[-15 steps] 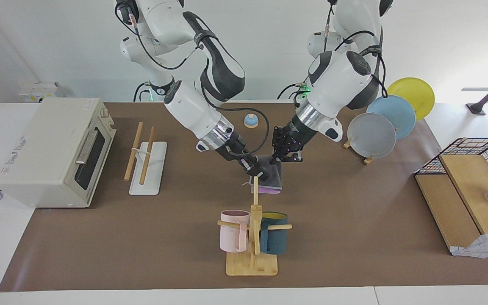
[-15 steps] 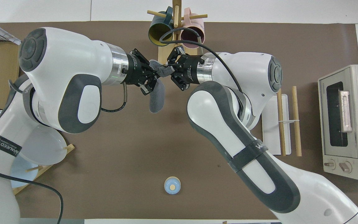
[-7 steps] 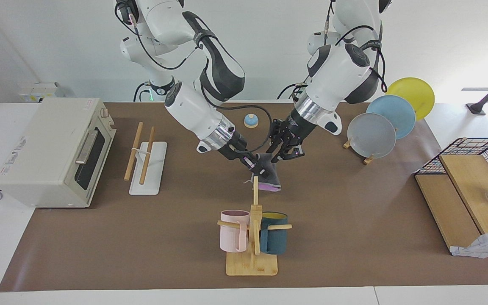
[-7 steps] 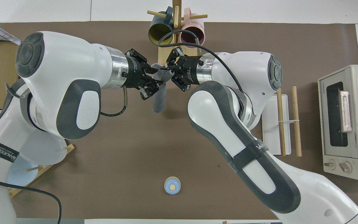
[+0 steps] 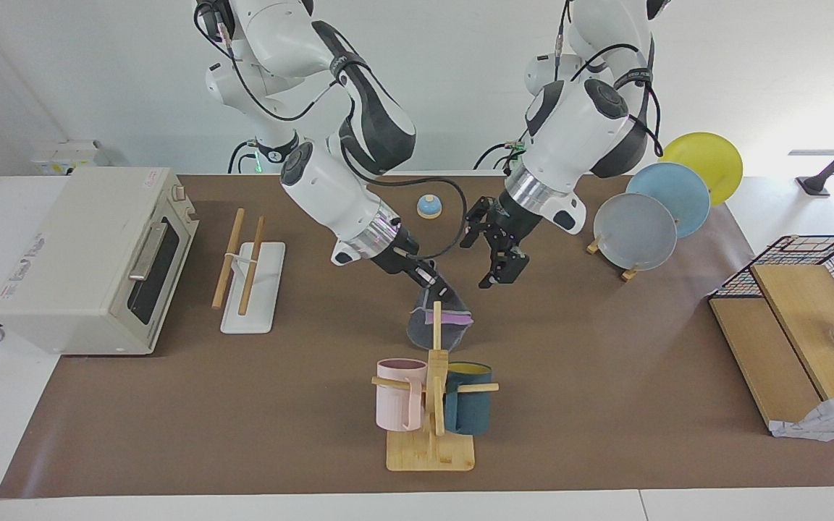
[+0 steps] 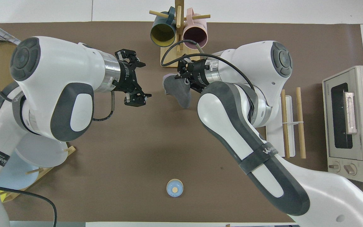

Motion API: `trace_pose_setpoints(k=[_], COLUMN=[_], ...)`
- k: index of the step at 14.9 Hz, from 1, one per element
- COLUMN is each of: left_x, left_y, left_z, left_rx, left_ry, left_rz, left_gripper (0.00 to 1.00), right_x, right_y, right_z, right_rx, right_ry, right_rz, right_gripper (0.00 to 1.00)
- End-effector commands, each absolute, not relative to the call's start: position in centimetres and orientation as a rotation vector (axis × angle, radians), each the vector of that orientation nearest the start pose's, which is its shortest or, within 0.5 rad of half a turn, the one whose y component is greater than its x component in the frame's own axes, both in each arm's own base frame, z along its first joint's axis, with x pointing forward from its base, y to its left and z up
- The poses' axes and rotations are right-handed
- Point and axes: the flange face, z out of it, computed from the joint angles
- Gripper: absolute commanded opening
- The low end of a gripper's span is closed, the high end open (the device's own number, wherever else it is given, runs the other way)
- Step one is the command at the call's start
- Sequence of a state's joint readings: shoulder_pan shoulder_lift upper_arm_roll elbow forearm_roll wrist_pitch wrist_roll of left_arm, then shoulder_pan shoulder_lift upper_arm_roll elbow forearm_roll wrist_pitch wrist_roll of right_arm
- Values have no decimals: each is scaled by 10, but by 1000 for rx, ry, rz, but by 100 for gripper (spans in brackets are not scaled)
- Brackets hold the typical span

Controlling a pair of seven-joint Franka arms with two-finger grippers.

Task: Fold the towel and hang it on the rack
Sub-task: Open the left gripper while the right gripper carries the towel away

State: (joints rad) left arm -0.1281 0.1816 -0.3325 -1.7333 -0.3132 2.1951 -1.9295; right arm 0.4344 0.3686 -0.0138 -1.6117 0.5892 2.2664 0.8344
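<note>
Facing view: the right gripper [image 5: 440,289] is clamped on the upper edge of the towel [image 5: 437,327], which hangs from it in the air over the middle of the brown mat [image 5: 605,405], dark grey face outward with a strip of purple showing near the top. The towel hangs clear of the mat, on the robots' side of the mug tree [image 5: 433,405], which stands farther from the robots and carries a pink mug [image 5: 397,404] and a dark teal mug [image 5: 469,407]. The left gripper [image 5: 498,255] is raised over the mat beside the towel, toward the left arm's end of the table, with its fingers spread apart and nothing between them; it does not touch the cloth. Overhead view: the same separation is visible, with the left gripper [image 6: 136,84] standing well apart from the towel [image 6: 179,92], which is bunched under the right gripper [image 6: 181,75]. The rack [image 5: 247,278], two light-wood rods on a white base, lies toward the right arm's end of the table, between the towel and the toaster oven [image 5: 91,257]; nothing hangs on it. A small blue bell [image 5: 428,206] sits nearer to the robots than the towel. A stand of plates [image 5: 659,210] is toward the left arm's end.
</note>
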Motion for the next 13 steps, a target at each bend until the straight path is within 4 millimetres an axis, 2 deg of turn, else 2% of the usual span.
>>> trace_pose_setpoints(k=[1, 4, 6, 9, 11, 13], left_x=[582, 599, 605, 612, 615, 615], left_y=[-237, -189, -161, -113, -84, -69], left_z=[507, 505, 503, 501, 504, 510], left_rx=[2078, 2348, 2499, 2675, 2817, 2956], left_ry=[1804, 1451, 1200, 848, 625, 456], left_rz=[-156, -24, 36, 84, 116, 134], left_gripper=[100, 100, 100, 100, 100, 100], right_x=[617, 614, 600, 580, 567, 563], right_y=[254, 193, 158, 109, 105, 119], right_z=[482, 498, 508, 506, 498, 497], right_rx=[-2591, -2615, -2675, -2695, -2698, -2701], right_ry=[695, 727, 657, 664, 680, 685], right_rz=[53, 152, 209, 256, 318, 321], right_gripper=[0, 0, 0, 0, 0, 0])
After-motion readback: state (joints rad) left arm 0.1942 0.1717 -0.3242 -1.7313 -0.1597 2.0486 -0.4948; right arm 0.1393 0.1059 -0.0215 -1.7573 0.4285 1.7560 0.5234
